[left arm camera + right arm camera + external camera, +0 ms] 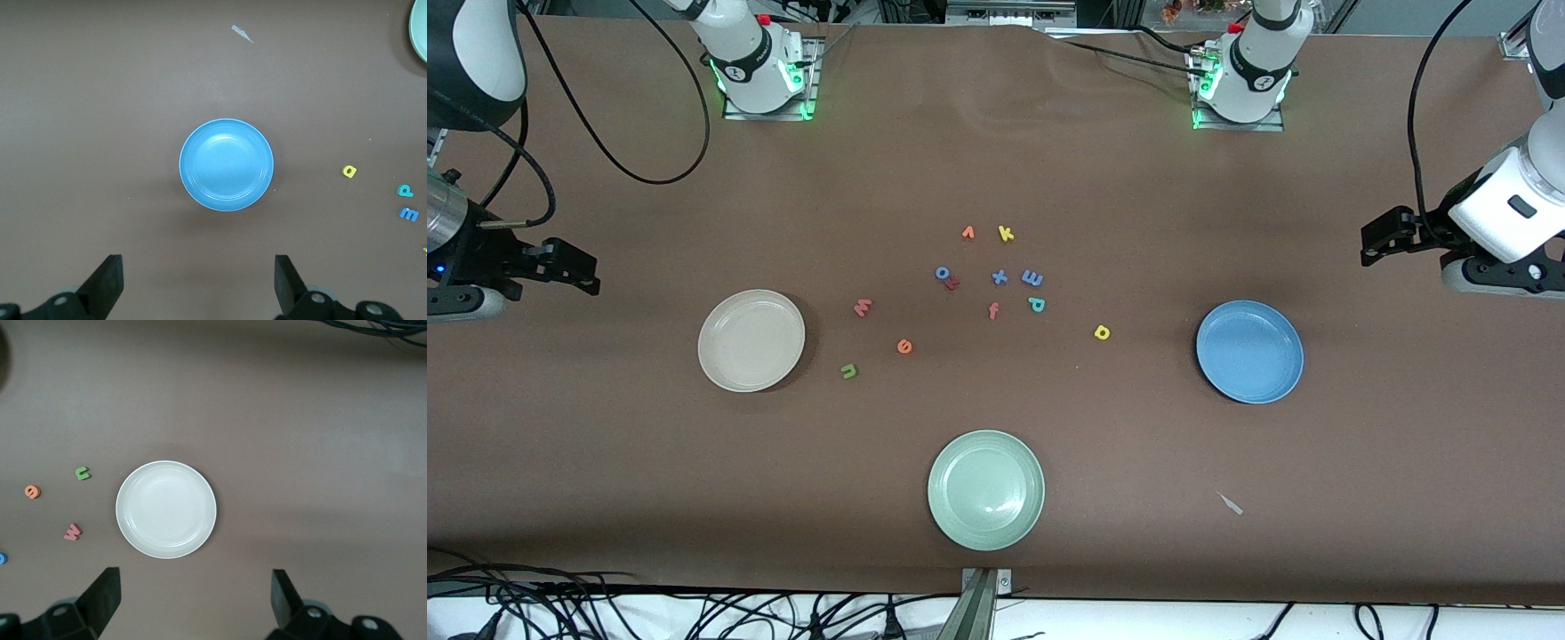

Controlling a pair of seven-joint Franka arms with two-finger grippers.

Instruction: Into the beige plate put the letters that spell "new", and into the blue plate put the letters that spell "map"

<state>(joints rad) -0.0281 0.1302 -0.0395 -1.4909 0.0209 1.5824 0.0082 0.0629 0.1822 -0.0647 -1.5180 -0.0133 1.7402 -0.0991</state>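
Observation:
The beige plate (751, 340) (166, 509) lies empty toward the right arm's end, with the green n (848, 371) (82, 473), orange e (904, 347) (32, 492) and pinkish w (863, 308) (73, 531) loose on the table beside it. The blue plate (1249, 351) (226, 165) lies empty toward the left arm's end. The yellow a (1102, 332) (349, 171), teal p (1037, 304) (405, 191) and blue m (1032, 278) (409, 214) lie between the plates. My right gripper (591, 274) (195, 583) hangs open and empty over the table beside the beige plate. My left gripper (1371, 244) (199, 267) hangs open and empty beside the blue plate.
A pale green plate (986, 490) sits nearest the front camera. Other letters cluster mid-table: yellow k (1006, 234), blue x (1000, 276), dark red z (953, 284), orange-red f (993, 310), blue o (942, 273). A small pale scrap (1231, 504) lies near the front edge.

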